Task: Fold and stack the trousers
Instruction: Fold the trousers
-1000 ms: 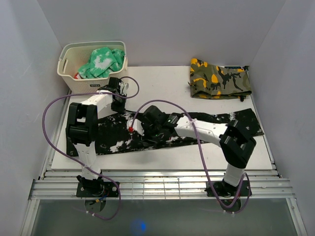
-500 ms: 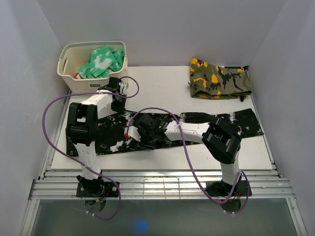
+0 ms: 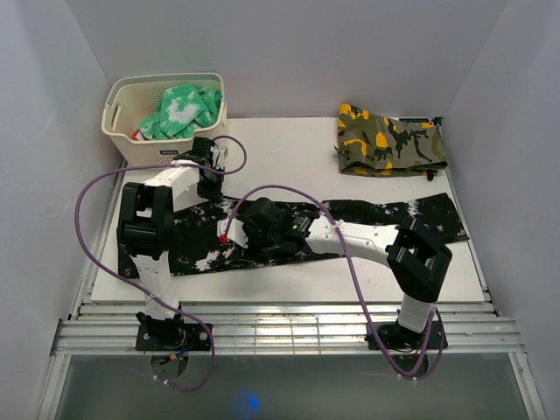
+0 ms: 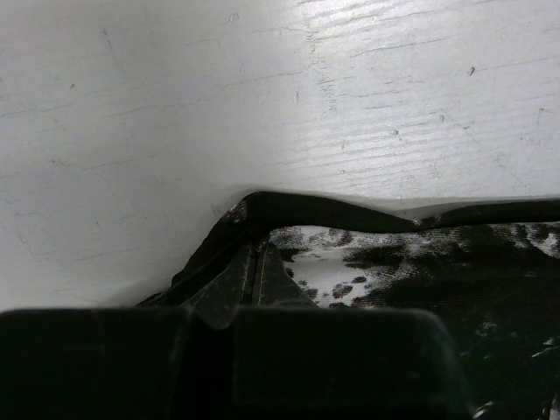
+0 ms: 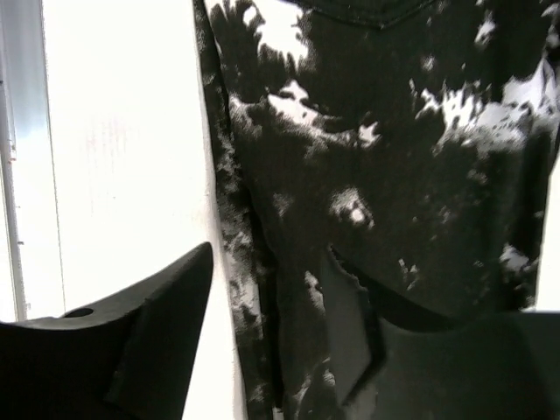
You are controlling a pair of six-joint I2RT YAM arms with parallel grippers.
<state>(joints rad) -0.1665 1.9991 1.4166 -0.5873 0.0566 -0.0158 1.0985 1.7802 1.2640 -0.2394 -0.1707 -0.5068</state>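
- The trousers (image 3: 433, 217) lay stretched out flat across the table (image 3: 289, 153), running from its left side to its right, with one leg already folded over the other
- The left gripper (image 3: 210, 184) sat at the far edge of the garment near its left end; in the left wrist view its jaws were closed on a raised ridge of the black speckled cloth (image 4: 350, 254), which climbed off the board into the fingers (image 4: 332, 350)
- That pinch looked meant to anchor one far corner so the fabric could be lifted or kept taut for a fold
- The right gripper (image 3: 229, 234) reached across from the right and hung low over the near edge of the trousers, left of their middle
- In the right wrist view its jaws stood apart and held nothing: one finger (image 5: 166, 306) was over bare table, the other (image 5: 420, 350) over the cloth, with the near hem (image 5: 236, 219) running between them
- Straddling the hem that way suggested it was lining up to grip the near edge opposite the left pinch
- Whether the finger over the cloth was touching it could not be told
- The camouflage garment (image 3: 389, 140) lay folded at the far right, well apart from both arms, probably marking the stack
- The basket (image 3: 118, 131) at the far left held a green-and-white garment (image 3: 184, 109)
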